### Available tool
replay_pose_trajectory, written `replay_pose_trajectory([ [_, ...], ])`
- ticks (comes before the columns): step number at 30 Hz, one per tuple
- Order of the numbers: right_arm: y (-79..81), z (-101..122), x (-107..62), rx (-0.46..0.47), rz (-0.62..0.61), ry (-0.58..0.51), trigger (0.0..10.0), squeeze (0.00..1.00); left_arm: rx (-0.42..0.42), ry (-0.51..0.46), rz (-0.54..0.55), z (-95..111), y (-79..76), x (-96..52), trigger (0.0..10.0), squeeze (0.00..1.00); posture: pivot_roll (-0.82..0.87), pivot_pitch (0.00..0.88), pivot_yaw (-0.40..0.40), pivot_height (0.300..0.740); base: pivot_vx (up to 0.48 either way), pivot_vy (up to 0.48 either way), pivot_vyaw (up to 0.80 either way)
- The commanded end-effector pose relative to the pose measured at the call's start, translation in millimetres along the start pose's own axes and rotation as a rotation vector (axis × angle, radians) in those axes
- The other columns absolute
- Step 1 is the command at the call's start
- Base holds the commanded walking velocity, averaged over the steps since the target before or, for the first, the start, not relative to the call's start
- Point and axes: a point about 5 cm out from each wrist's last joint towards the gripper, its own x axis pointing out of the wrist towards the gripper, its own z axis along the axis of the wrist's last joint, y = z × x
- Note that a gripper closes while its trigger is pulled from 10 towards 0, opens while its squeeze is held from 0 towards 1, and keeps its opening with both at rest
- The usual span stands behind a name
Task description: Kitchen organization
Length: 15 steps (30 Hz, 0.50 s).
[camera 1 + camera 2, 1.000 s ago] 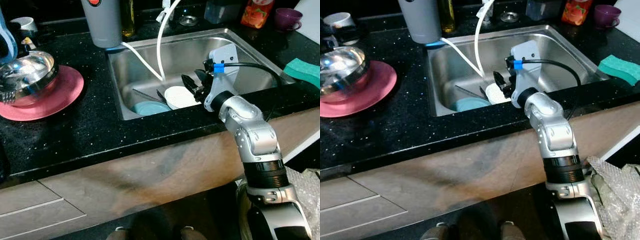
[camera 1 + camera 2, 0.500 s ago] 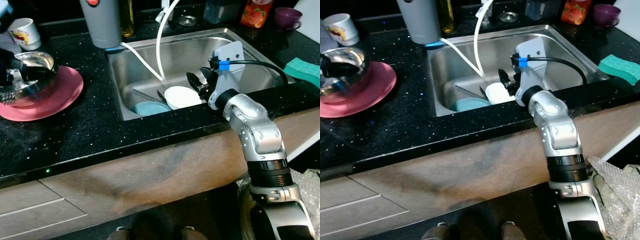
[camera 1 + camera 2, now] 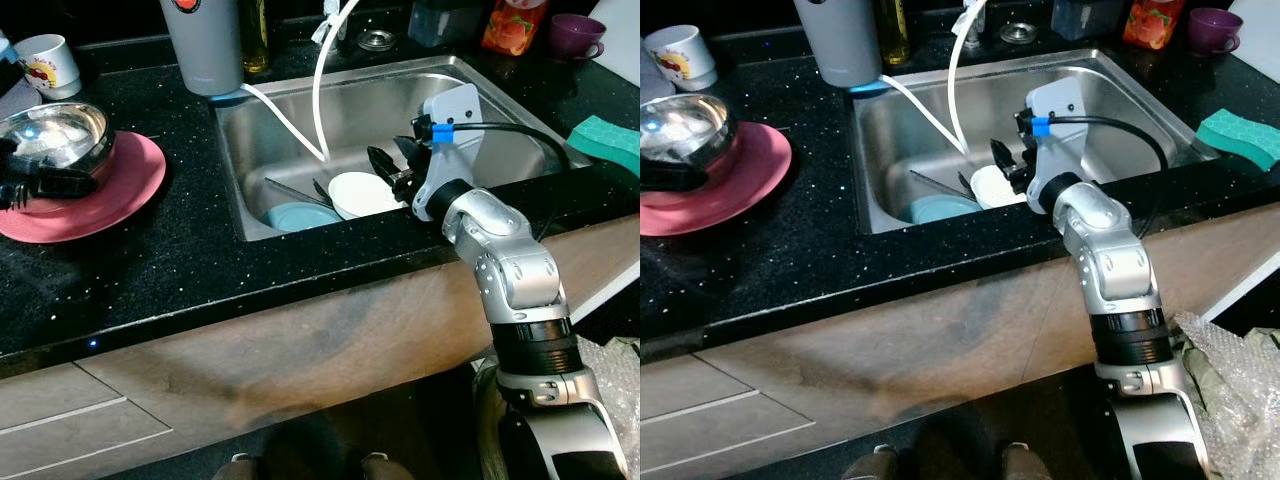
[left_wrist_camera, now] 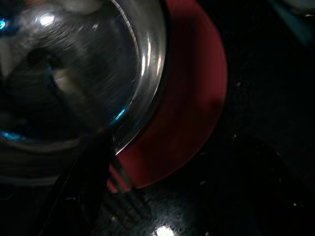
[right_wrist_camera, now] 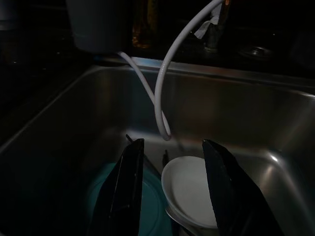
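White bowl (image 3: 360,193) sits low in the sink (image 3: 520,140) at frame centre, right claw (image 5: 172,184) spread wide just above it and best lowered straight over the rim, clear of the white hose (image 3: 322,80) and teal plate (image 3: 297,216), while the left claw's (image 3: 40,184) grip is unclear by the steel bowl (image 3: 55,138).

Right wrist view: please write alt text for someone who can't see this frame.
The right gripper hangs open above a steel sink, its two black fingers framing a white dish that lies beside a teal plate. A white hose loops down into the basin.
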Motion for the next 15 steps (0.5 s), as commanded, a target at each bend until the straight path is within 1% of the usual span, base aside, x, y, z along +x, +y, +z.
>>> replay_pose_trajectory([
  [1,0.8,-1,-1.2,0.003,0.007,0.005,10.0,0.0,0.0,0.013,0.027,-2,2.9,-6.2,10.0,0.36,0.05,0.128,0.011,0.74,0.0,0.0,0.0],
  [2,1.0,-1,-1.4,0.004,0.008,0.005,10.0,0.0,0.013,0.033,0.077,-5,7.1,-9.5,10.0,0.36,0.05,0.127,0.008,0.74,0.0,0.0,0.0],
  [6,1.6,-2,-0.9,0.005,0.012,0.007,10.0,0.0,0.02,0.033,0.134,-7,12.6,-12.4,10.0,0.35,0.05,0.127,0.008,0.74,0.0,0.0,0.0],
  [7,2.3,-2,-0.3,0.005,0.015,0.007,10.0,0.0,0.054,0.025,0.161,-7,14.0,-12.1,10.0,0.36,0.05,0.124,0.001,0.74,0.0,0.0,0.0],
  [8,2.3,-2,-0.3,0.005,0.015,0.007,10.0,0.0,0.054,0.025,0.161,-7,14.0,-12.1,10.0,0.36,0.05,0.124,0.001,0.74,0.0,0.0,0.0],
  [10,3.1,-2,0.2,0.006,0.017,0.006,10.0,0.0,0.088,0.014,0.179,-6,14.6,-11.1,10.0,0.36,0.05,0.123,0.0,0.74,0.0,0.0,0.0],
  [11,3.5,-1,0.7,0.007,0.018,0.004,10.0,0.0,0.134,0.01,0.192,-7,14.3,-7.8,10.0,0.24,0.05,0.123,-0.001,0.74,0.0,0.0,0.0],
  [12,3.7,-1,0.8,0.008,0.019,0.004,10.0,0.0,0.151,0.007,0.196,-8,13.9,-6.5,10.0,0.11,0.05,0.123,-0.001,0.74,0.0,0.0,0.0],
  [13,3.8,-1,0.8,0.008,0.019,0.004,10.0,0.0,0.18,-0.01,0.194,-7,13.1,-4.7,10.0,0.0,0.05,0.123,0.0,0.74,0.0,0.0,0.0],
  [14,3.8,-1,0.8,0.008,0.019,0.004,10.0,0.0,0.18,-0.01,0.194,-7,13.1,-4.7,10.0,0.0,0.05,0.123,0.0,0.74,0.0,0.0,0.0],
  [15,4.1,-1,1.0,0.008,0.019,0.004,10.0,0.0,0.201,-0.012,0.201,-8,13.1,-2.5,10.0,0.0,0.05,0.124,0.001,0.74,0.0,0.0,0.0],
])
